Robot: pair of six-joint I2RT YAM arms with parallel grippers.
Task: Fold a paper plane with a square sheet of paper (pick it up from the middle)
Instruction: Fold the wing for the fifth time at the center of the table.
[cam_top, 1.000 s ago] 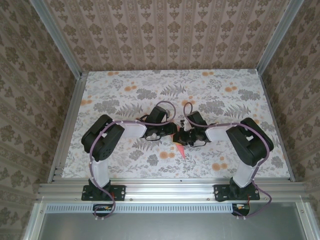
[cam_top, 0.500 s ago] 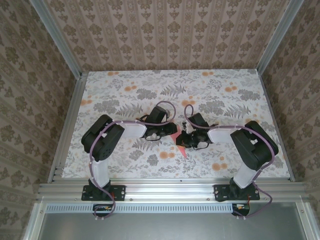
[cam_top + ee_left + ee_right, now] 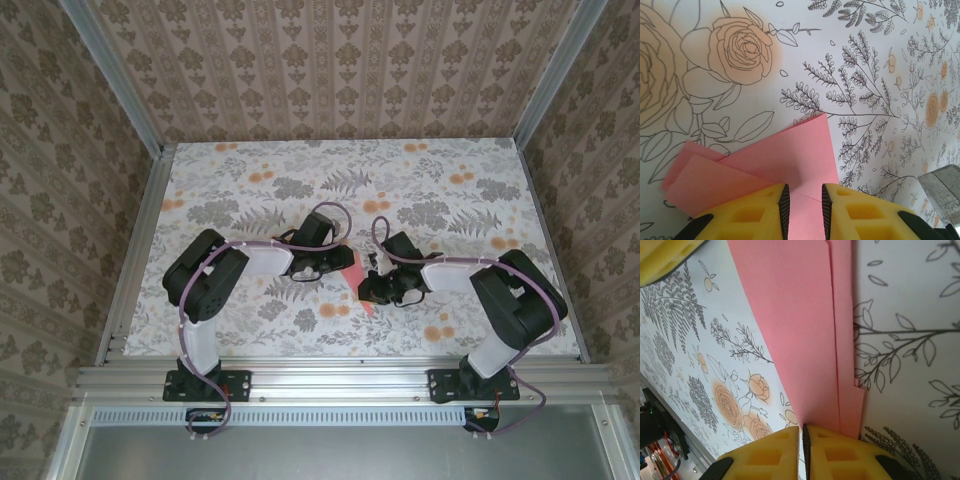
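Folded paper lies flat mid-table, between my grippers. Left gripper: narrow gap, paper showing flat across it, not pinched. Right gripper: pads together at the paper's edge, grip unclear.

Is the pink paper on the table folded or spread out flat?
Folded. The pink paper shows stacked layers with stepped edges in the right wrist view, and overlapping flaps in the left wrist view.

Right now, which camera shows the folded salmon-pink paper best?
The right wrist camera: the folded salmon-pink paper lies long, layered edges plain. The left wrist shows one end; the top camera, a small pink tip.
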